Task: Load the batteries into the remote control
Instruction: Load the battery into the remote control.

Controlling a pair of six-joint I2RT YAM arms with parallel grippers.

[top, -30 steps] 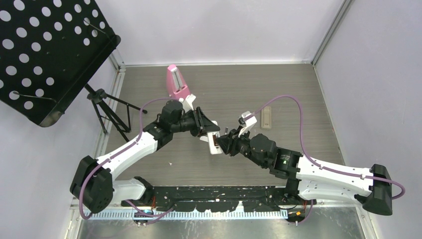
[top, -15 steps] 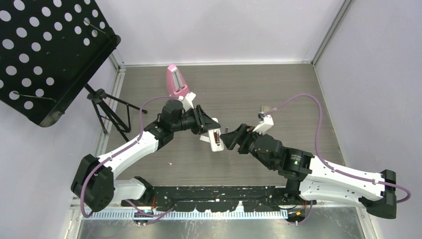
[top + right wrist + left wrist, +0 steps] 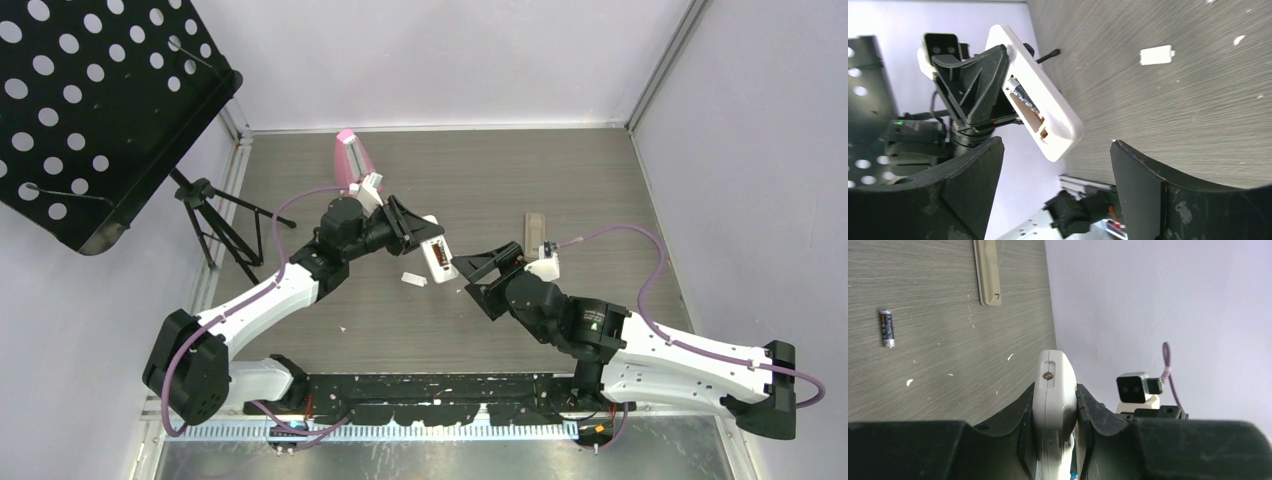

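remote (image 3: 1052,374): lower end buried between fingers of left end effector (image 3: 1055,402) | tan strip (image 3: 988,275): cut off at top edge | battery (image 3: 1023,98) in remote's bay: half hidden, count unclear

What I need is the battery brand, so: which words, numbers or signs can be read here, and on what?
No text is legible.
Print on the loose battery: too small to read.
Print on the battery inside the remote: blurred, unreadable.

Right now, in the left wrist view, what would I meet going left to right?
Battery → beige strip → white remote → black camera module.
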